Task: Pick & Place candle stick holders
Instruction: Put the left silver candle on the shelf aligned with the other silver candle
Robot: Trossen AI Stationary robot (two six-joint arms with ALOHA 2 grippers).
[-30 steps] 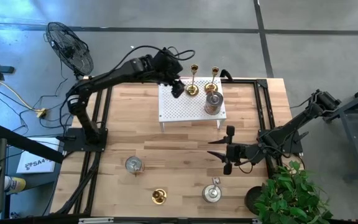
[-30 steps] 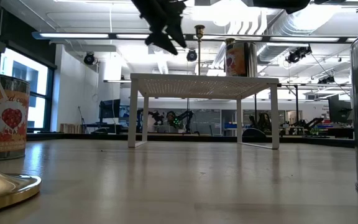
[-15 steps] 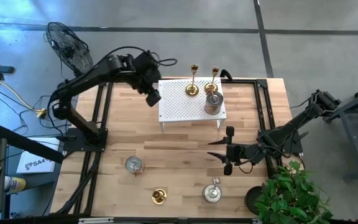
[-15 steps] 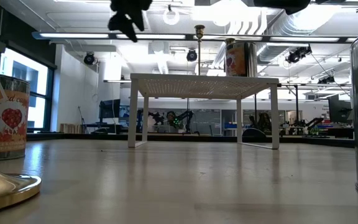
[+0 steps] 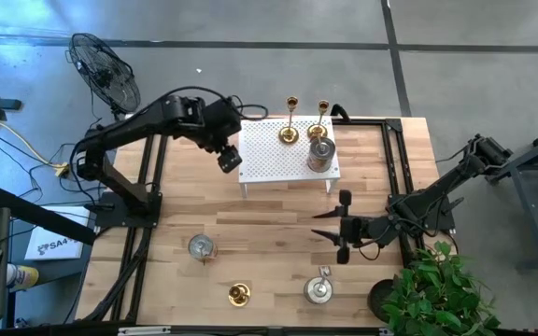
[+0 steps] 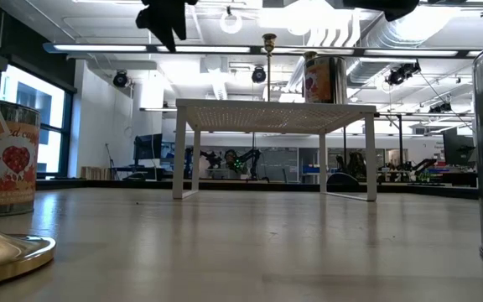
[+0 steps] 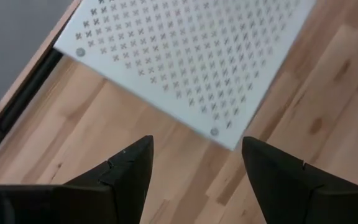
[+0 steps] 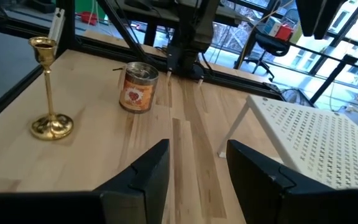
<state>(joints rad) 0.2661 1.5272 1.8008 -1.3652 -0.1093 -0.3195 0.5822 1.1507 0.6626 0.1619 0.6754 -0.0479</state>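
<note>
Left gripper (image 5: 229,159) above the table (image 5: 278,243), just beside the left edge of the rack (image 5: 288,154), jaws spread, nothing between. On the rack: two gold candlesticks (image 5: 290,121) at the far edge and one tin can (image 5: 320,155) at the right side. Near the table's front, well apart from the rack: one tin can (image 5: 201,246), one gold candlestick (image 5: 239,295), another tin can (image 5: 318,289). Right gripper (image 5: 343,224) in front of the rack, jaws partly spread, empty.
</note>
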